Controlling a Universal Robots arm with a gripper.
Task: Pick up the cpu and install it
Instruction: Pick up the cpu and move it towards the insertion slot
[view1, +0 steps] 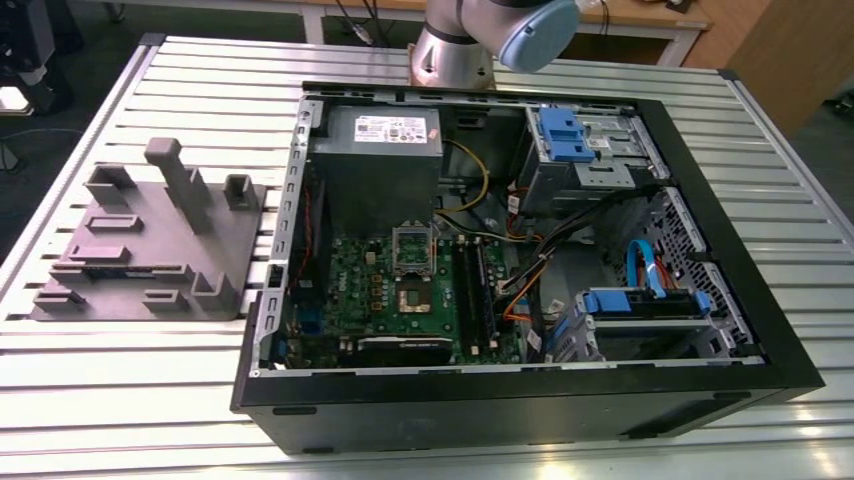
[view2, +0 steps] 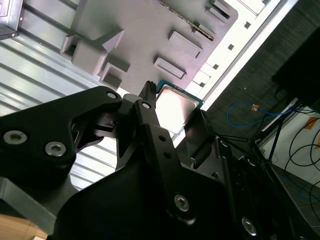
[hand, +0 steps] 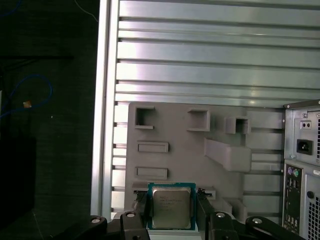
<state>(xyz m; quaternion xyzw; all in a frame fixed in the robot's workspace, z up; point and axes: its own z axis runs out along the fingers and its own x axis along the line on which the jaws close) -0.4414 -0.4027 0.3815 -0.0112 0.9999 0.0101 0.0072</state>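
Observation:
The cpu (hand: 171, 207) is a flat square chip with a silvery top and a thin green edge. It sits between the two black fingers of my gripper (hand: 171, 199), which is shut on its opposite edges. The second wrist view shows the same hold: the cpu (view2: 176, 106) is in the gripper (view2: 175, 114), high above the grey fixture block (view2: 145, 30). In the exterior view, the open computer case (view1: 534, 390) shows the green motherboard (view1: 461, 300). Its socket (view1: 411, 293) lies bare, with the silver bracket (view1: 410, 243) raised.
The grey fixture block (view1: 147, 250) with pockets and posts lies at the exterior view's left on the ribbed aluminium table (view1: 134, 400). The arm's base (view1: 461, 45) stands behind the case. Inside the case are a power supply (view1: 380, 150), cables (view1: 534, 270) and blue drive bays (view1: 641, 305). The case's rear panel (hand: 302, 165) borders the fixture.

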